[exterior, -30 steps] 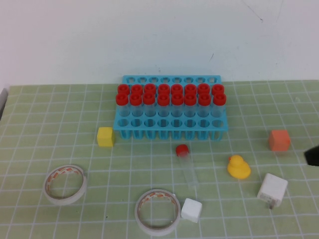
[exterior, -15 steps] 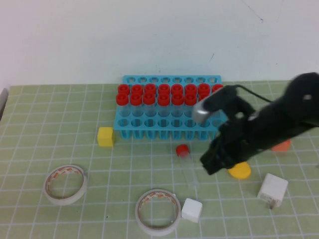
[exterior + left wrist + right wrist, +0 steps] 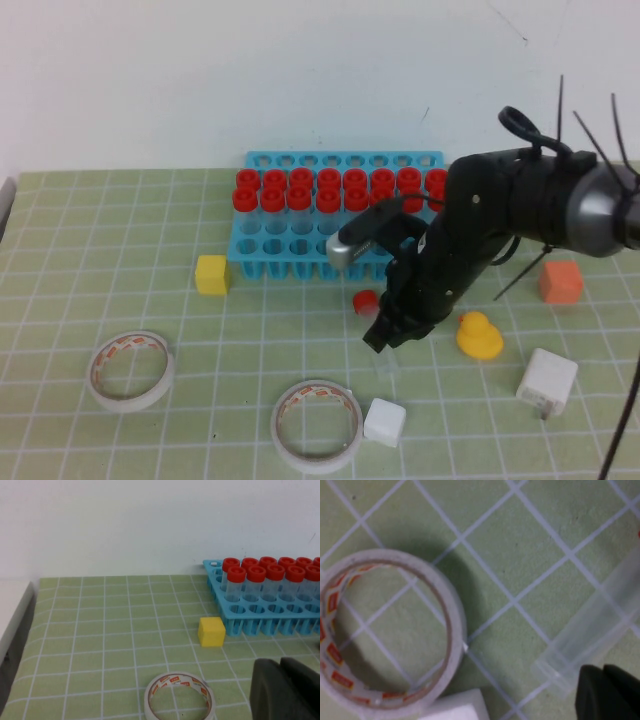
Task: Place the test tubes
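Observation:
A blue rack (image 3: 340, 262) at the back of the mat holds two rows of red-capped test tubes (image 3: 300, 196); its front holes are empty. One loose tube lies flat in front of the rack, its red cap (image 3: 366, 300) showing while my right arm covers most of its clear body. My right gripper (image 3: 385, 336) hovers shut just over that tube, holding nothing. In the right wrist view the clear tube (image 3: 600, 615) lies beside the shut right gripper (image 3: 602, 672). In the left wrist view my left gripper (image 3: 280, 665) is shut and empty, out of the high view, short of the rack (image 3: 235, 616).
A yellow cube (image 3: 211, 274) sits left of the rack. Two tape rolls (image 3: 130, 370) (image 3: 317, 423) and a white cube (image 3: 384, 422) lie near the front. A yellow duck (image 3: 479, 335), an orange cube (image 3: 560, 282) and a white block (image 3: 546, 382) are on the right.
My right arm swept in from the right edge and leftwards, and its shut gripper now hangs over the loose tube. The tube and other objects have not moved.

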You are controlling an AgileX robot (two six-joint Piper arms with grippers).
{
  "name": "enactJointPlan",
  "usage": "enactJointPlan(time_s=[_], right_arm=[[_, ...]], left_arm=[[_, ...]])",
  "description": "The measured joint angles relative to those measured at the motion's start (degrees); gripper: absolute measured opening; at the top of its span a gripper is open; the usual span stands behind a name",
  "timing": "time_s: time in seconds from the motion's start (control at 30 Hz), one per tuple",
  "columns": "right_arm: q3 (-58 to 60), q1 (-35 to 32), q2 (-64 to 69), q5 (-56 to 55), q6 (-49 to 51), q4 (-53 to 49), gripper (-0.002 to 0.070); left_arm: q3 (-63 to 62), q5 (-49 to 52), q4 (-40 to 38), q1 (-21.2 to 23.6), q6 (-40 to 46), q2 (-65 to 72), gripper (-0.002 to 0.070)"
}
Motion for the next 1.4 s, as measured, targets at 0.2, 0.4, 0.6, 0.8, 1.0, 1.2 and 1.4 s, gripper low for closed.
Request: enactJointPlan(time_s=[0.2,0.4,0.6,0.8,1.0,1.2,1.4], right_arm=[[-4.4,0.0,3.6,3.2,5.7,-0.1,0.0139],[-5.0,0.0,5.6,3.5,7.9,-0.5,0.0368],[-5.1,0.0,7.8,3.5,8.3,-0.6,0.0405],[-5.1,0.0,8.4,3.6,10.4,-0.6,0.0298],[-5.1,0.1,8.5,3.6,11.0,-1.0,0.0233],[-5.1,0.2,8.4,3.6,11.1,-3.4,0.0233],[-5.1,0.9,4.1,0.7,13.0,-7.1,0.0233]], left_arm=[[0.0,-0.6,0.0,0.0,0.0,0.0,-0.0001],[0.0,-0.7,0.0,0.0,0.0,0.0,-0.0001],[0.0,-0.7,0.0,0.0,0.0,0.0,-0.0001],[0.0,-0.7,0.0,0.0,0.0,0.0,-0.0001],[0.0,-0.7,0.0,0.0,0.0,0.0,-0.0001],[0.3,-1.1,0.0,0.0,0.0,0.0,-0.0001],[2.0,-3.3,0.0,0.0,0.0,0.0,-0.0001]])
